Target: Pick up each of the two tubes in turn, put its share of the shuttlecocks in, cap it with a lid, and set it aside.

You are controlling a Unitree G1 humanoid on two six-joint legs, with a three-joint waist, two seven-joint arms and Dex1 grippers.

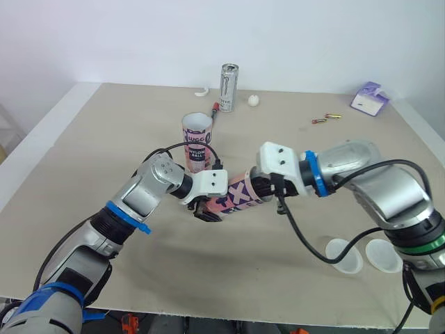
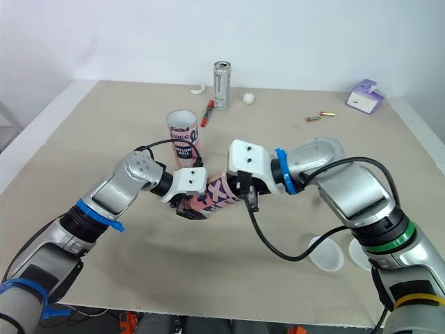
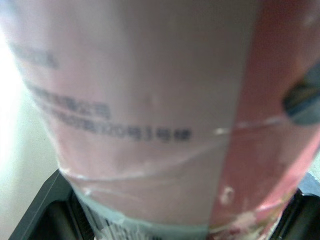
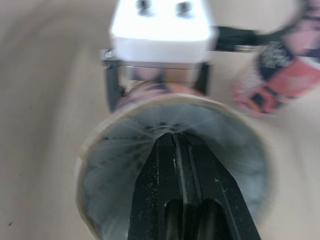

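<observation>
A pink patterned tube (image 1: 235,196) lies on its side just above the table, and my left gripper (image 1: 208,207) is shut on its closed end. In the left wrist view its wall (image 3: 150,100) sits between my black fingers (image 3: 47,212). My right gripper (image 4: 178,142) is shut, its fingers pressed together and pushed into the tube's open mouth (image 4: 125,165), where white feather-like ribs line the inside. The second pink tube (image 1: 197,141) stands upright and open behind my left gripper. Two white lids (image 1: 344,255) (image 1: 384,255) lie at the front right.
At the back of the table stand a silver can (image 1: 228,88), a white ball (image 1: 254,100) and a red pen (image 1: 216,111). Two small batteries (image 1: 325,118) and a purple box (image 1: 369,98) lie at the back right. The table's front edge is close to the lids.
</observation>
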